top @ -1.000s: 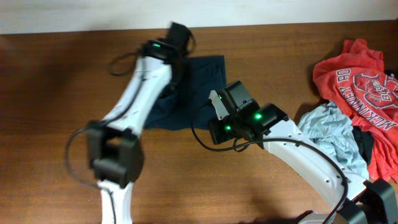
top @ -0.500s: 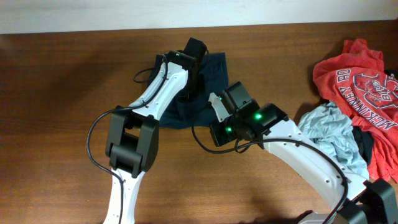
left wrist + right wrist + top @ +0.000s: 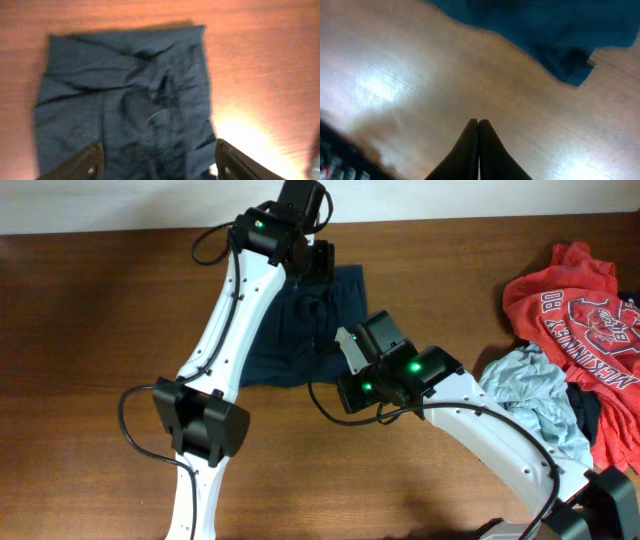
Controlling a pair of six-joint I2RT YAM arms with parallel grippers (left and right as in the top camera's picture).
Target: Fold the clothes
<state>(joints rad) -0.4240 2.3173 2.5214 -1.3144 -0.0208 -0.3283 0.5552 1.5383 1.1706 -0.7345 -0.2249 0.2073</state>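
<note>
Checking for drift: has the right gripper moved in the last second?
No. The right gripper keeps its overhead position relative to the red shirt.

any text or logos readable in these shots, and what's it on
"MCKINNEY" or close to it: white print on the red shirt, upside down and creased, so uncertain.
Other white characters and the emblem on that shirt: too small and crumpled to read.
The shorts: plain navy, no text visible in any view.

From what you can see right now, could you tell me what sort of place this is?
Probably a laundry-folding test bench: a wooden table, navy shorts lying on it, and a heap of other clothes.
</note>
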